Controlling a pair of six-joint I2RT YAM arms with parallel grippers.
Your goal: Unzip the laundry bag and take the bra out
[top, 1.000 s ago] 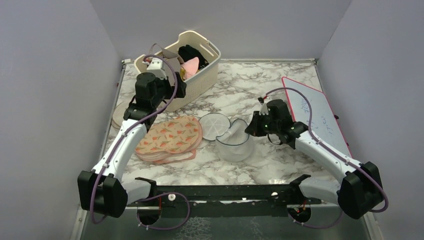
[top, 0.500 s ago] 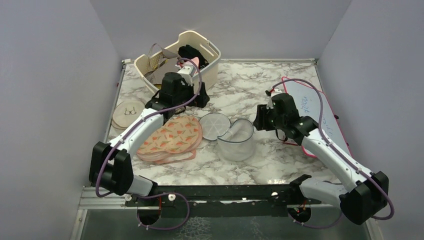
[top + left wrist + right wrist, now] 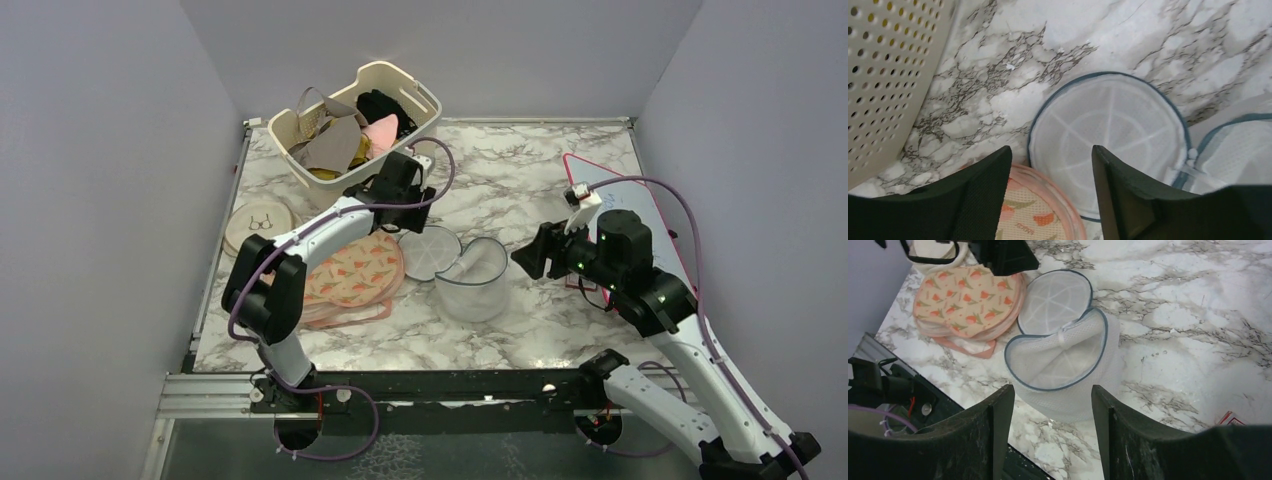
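The round white mesh laundry bag [image 3: 470, 285] with a blue-grey zip rim stands unzipped at mid-table, its lid [image 3: 430, 250] folded flat to the left. In the right wrist view the bag [image 3: 1063, 365] shows only white mesh inside. A taupe bra-like garment [image 3: 328, 145] lies in the cream basket [image 3: 400, 155]. My left gripper [image 3: 418, 205] is open and empty, hovering over the lid [image 3: 1108, 130] and the peach pouch's edge [image 3: 1033, 210]. My right gripper [image 3: 525, 255] is open and empty, raised to the right of the bag.
The flat peach patterned pouch [image 3: 345, 275] lies left of the bag. A cream disc with a bra drawing [image 3: 258, 225] sits at the left edge. The basket at the back left also holds black and pink clothes. A red-edged whiteboard [image 3: 605, 168] lies at the right.
My left arm swung from over the basket rightward and down toward the bag's lid, leaving the taupe garment in the basket. My right arm rose and drew back to the right.
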